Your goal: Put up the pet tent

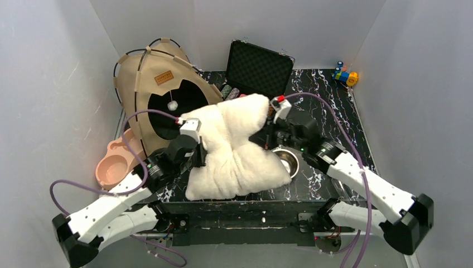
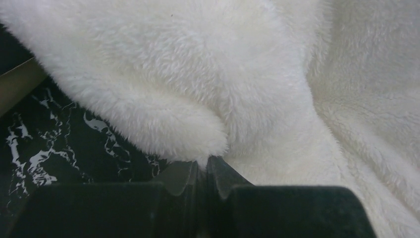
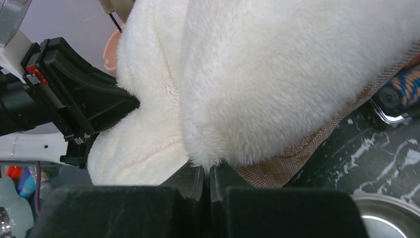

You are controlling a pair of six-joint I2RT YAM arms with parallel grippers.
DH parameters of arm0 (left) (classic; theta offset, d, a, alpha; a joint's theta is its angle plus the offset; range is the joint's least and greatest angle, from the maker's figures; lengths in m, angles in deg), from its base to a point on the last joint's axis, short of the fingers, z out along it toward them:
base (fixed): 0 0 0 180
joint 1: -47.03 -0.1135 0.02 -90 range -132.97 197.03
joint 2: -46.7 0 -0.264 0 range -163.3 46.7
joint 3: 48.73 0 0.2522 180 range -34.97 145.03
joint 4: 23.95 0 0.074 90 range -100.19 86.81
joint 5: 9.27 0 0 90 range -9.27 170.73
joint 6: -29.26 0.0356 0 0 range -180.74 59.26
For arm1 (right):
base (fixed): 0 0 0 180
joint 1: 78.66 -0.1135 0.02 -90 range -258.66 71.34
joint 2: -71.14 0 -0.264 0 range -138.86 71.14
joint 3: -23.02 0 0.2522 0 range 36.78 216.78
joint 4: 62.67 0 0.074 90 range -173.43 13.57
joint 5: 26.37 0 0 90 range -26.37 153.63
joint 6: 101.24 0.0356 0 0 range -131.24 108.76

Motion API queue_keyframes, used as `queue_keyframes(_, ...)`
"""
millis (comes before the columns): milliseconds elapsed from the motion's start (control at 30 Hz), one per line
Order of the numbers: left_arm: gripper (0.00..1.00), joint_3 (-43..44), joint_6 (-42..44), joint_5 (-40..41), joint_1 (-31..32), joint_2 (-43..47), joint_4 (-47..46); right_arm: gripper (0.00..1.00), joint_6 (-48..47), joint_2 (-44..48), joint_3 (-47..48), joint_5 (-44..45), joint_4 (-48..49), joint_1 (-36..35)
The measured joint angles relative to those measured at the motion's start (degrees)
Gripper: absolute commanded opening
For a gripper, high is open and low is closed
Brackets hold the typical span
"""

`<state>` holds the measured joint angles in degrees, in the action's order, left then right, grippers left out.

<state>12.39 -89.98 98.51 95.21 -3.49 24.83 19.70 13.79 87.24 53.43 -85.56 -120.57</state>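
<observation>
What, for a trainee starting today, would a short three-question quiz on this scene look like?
1. True or false: the left hand and the right hand are each shut on the white cushion.
2. Where does the pet tent stand?
A. at the far left of the table
B. at the near right corner
C. between the two arm bases
3. Fill in: on the table near the right hand stands a steel ____.

Key: 1 true; 2 A; 3 bowl.
</observation>
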Motion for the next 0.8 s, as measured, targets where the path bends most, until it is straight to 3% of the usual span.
queue_keyframes(167,0.00,-3.63,-1.49,4.76,0.00,9.92,4.81,0.01,-2.80,-9.55,7.17,2.99,4.59,-7.56)
queue_keyframes(333,0.00,-4.42,1.57,6.01,-0.42,9.97,6.01,0.01,-5.31,-19.76,15.06,2.99,8.17,-9.88)
queue_keyframes(667,0.00,-7.45,10.05,-5.03,-14.82,7.19,-0.11,0.01,-9.97,-31.30,24.94,-0.33,9.77,-9.94)
queue_keyframes(800,0.00,-7.45,13.14,-9.70,-17.49,6.78,-2.10,0.01,-11.23,-32.26,25.92,-0.20,10.14,-10.49)
